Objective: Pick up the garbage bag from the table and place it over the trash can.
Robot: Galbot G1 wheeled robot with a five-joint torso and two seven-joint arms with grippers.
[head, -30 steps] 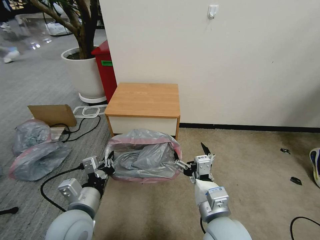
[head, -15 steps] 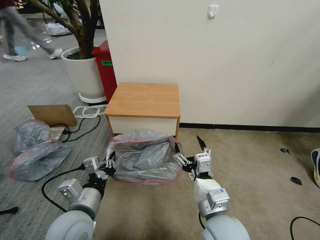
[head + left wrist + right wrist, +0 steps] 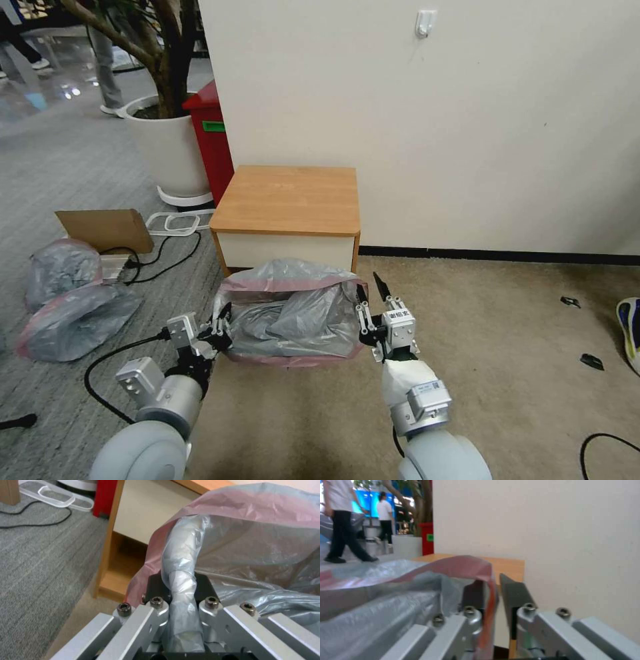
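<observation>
Moved: my right end effector [image 3: 367, 303] has slid inward since a second ago.
Left end effector [image 3: 219, 327]: pinching a twisted fold of the garbage bag [image 3: 293, 313].
Right end effector: closing, pink rim apparently between its jaws.
Bag: between my end effectors, off the worktop [image 3: 288, 200].
Progress: picked up; the trash can looks hidden beneath, so seating is unconfirmed.

An office or lobby interior is indicated by grey carpet tiles [image 3: 60, 167], a large potted tree [image 3: 163, 100], a red bin [image 3: 212, 143], and lit wall screens [image 3: 366, 502] beyond.
</observation>
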